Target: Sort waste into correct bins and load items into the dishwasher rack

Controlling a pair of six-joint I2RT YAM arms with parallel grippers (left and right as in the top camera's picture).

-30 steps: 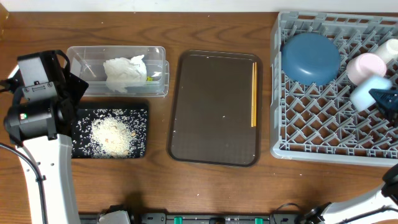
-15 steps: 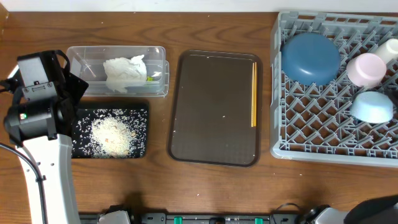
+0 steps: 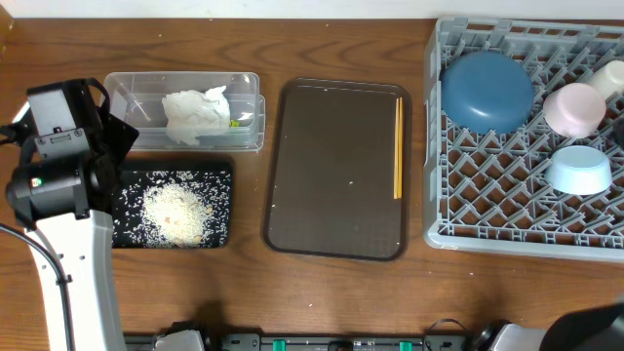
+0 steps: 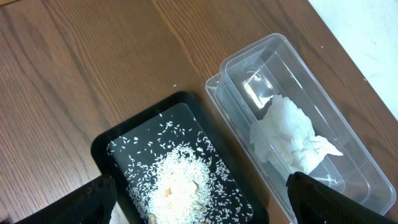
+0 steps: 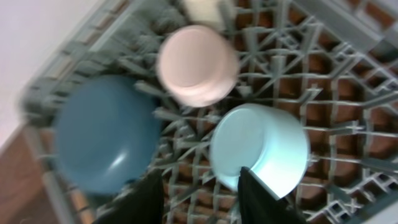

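Note:
My left gripper (image 4: 202,208) hangs wide open over the black tray (image 3: 127,180) (image 4: 106,146), which holds a heap of rice (image 3: 175,210) (image 4: 180,180). Beside it the clear tub (image 3: 127,88) (image 4: 249,56) holds the crumpled napkin (image 3: 195,115) (image 4: 289,134). In the grey rack (image 3: 487,219) (image 5: 348,74) lie the dark-blue bowl (image 3: 487,90) (image 5: 102,134), the pinkish bowl (image 3: 575,107) (image 5: 198,65) and the light-blue bowl (image 3: 580,171) (image 5: 261,146). My right gripper (image 5: 202,199) hovers above the rack, fingers apart, nothing between them. Chopsticks (image 3: 398,146) lie on the brown tray's right side.
The brown serving tray (image 3: 331,175) sits mid-table between the bins and the rack. A whitish item (image 3: 609,78) (image 5: 202,9) rests at the rack's far right. My left arm's body (image 3: 58,175) stands along the table's left edge.
My right gripper let go of the light-blue bowl and pulled out of the overhead view. The bowl settled slightly lower in the rack. The left arm has not moved.

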